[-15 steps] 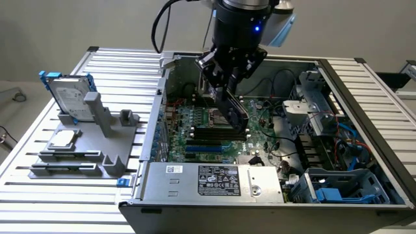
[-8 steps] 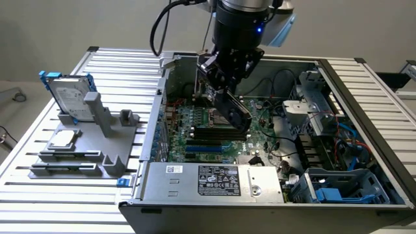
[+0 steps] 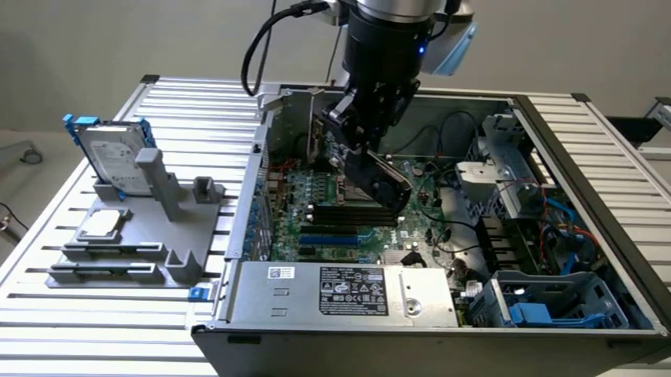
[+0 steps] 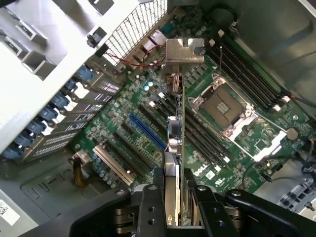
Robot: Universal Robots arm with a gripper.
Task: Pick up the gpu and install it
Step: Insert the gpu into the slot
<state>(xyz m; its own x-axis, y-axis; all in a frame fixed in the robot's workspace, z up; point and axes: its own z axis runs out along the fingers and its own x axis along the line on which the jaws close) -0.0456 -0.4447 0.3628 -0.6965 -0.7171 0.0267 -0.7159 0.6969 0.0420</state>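
Jaws clamped on the gpu (image 4: 176,138), gripping one end. The card hangs over the motherboard (image 4: 123,143) inside the open computer case (image 3: 335,349).

Wrist view: card seen edge-on, silver bracket (image 4: 183,49) at the far end. Below it are one blue slot (image 4: 147,132) and one empty CPU socket (image 4: 223,106).

Exterior view: card tilted, black cover (image 3: 386,187) showing. Outside the case, toward the exterior view's left, one gray fixture (image 3: 173,196) sits on the tabletop (image 3: 63,314). It carries one hard drive (image 3: 110,157) and one square chip (image 3: 102,224).
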